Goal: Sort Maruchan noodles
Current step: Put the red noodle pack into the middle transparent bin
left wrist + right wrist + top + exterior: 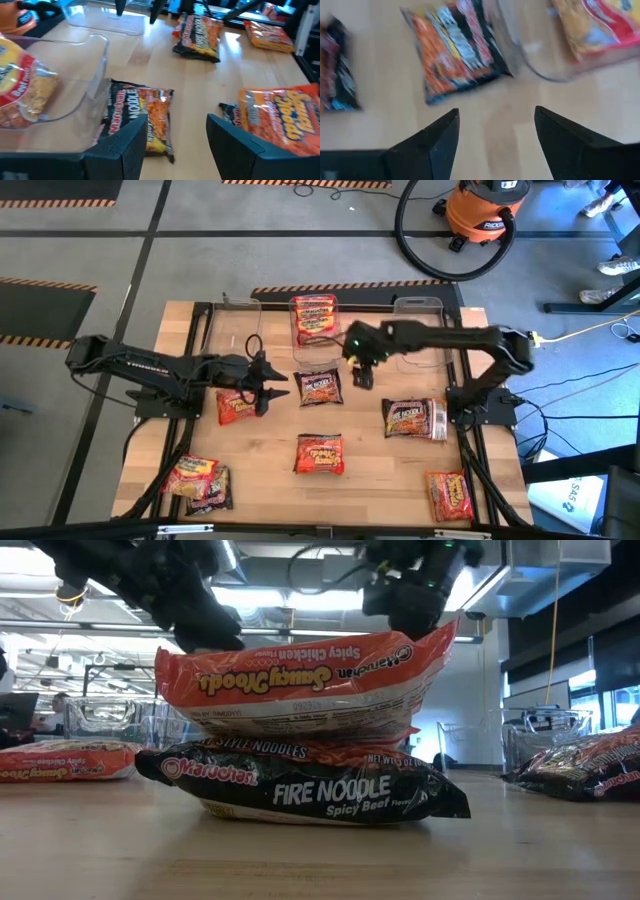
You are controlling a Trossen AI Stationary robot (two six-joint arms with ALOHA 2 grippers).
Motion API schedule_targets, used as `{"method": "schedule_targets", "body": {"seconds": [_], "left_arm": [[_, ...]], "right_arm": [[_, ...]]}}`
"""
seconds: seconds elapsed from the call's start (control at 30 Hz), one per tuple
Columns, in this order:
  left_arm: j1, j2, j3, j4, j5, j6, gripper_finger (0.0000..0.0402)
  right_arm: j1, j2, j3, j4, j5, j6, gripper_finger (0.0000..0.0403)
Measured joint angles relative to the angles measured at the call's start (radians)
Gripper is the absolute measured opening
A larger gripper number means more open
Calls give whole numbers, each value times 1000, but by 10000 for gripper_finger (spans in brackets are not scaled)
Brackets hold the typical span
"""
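Both hands are hanging open and empty over the table. The left hand is hovering just beside a red noodle packet; the right hand is sitting above bare wood near the dark packet at centre. More packets are lying scattered around, and several red-and-yellow packets are resting inside the middle clear tub.

left arm: reaching in from the table's left side, forearm low and level | left gripper: fingers spread, nothing between them | right arm: stretched from the right side, elbow bent, wrist tipped down | right gripper: fingers spread, gap empty
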Motion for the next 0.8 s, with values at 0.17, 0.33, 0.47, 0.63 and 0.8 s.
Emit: {"method": "schedule_targets", "body": {"seconds": [0.17,0.33,0.47,0.63,0.8], "left_arm": [[-77,0,0,1,0,-14,195],[-177,22,0,1,-38,-71,195],[-267,73,0,18,-45,-129,195],[-344,152,0,25,-45,-180,195],[-378,193,3,100,-71,-247,195]], "right_arm": [[102,-54,-169,252,-10,83,237],[202,-46,-260,459,-10,150,237],[272,-43,-306,591,-8,194,237],[331,-43,-319,694,-3,197,237],[370,-43,-319,732,-2,200,237]]}}
